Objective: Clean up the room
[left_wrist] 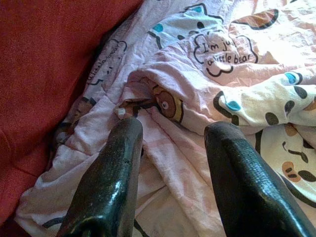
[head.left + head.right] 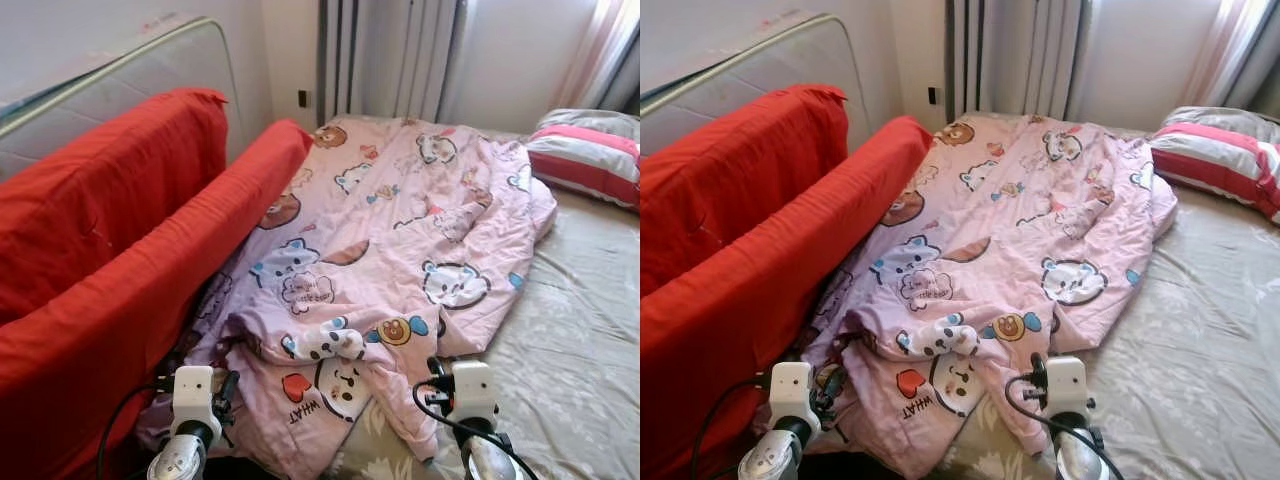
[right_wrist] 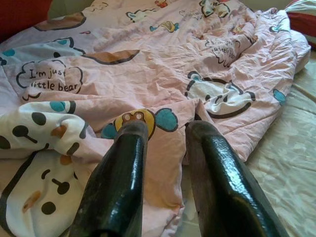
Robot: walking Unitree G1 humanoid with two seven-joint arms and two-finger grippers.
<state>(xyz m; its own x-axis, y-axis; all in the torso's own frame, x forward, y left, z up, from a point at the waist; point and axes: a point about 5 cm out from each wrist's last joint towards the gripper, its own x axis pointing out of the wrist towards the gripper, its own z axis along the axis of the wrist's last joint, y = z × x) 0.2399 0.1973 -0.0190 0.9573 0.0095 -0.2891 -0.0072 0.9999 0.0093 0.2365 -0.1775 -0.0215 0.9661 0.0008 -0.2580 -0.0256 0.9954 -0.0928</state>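
A: On the bed (image 2: 575, 330), beside the red sofa (image 2: 110, 260), we see the pink quilt (image 2: 400, 230) lying crumpled. It is printed with cartoon bears, and one bubble reads "I'm just a little bear". Its near edge is bunched into thick folds, with a white, black-spotted patch (image 2: 325, 343) turned up on top.

B: Agreed. Our left gripper (image 1: 170, 148) hangs just above the folds at the quilt's sofa-side corner, fingers (image 1: 111, 182) parted with cloth showing between them. Our right gripper (image 3: 165, 136) sits over the quilt's near edge, on the side away from the sofa, its fingers also apart (a narrower gap than the left) and closed on nothing.

A: What can't we make out?

B: From the head views we see only the white wrist housings (image 2: 193, 390) and cables at the frame's bottom; the arms are cut off. The quilt's sofa-side edge drops into a dark gap against the red cushion, so we cannot tell how far down it goes.

A: And the surroundings?

B: The bedsheet is beige-grey with a pale pattern. Beyond the quilt, a red-and-white striped pillow (image 2: 585, 165) lies at the far corner of the bed, partly cut off. A bare mattress (image 2: 130, 80) leans on the wall behind the sofa, and grey-striped curtains (image 2: 390, 55) hang past the quilt's far end.
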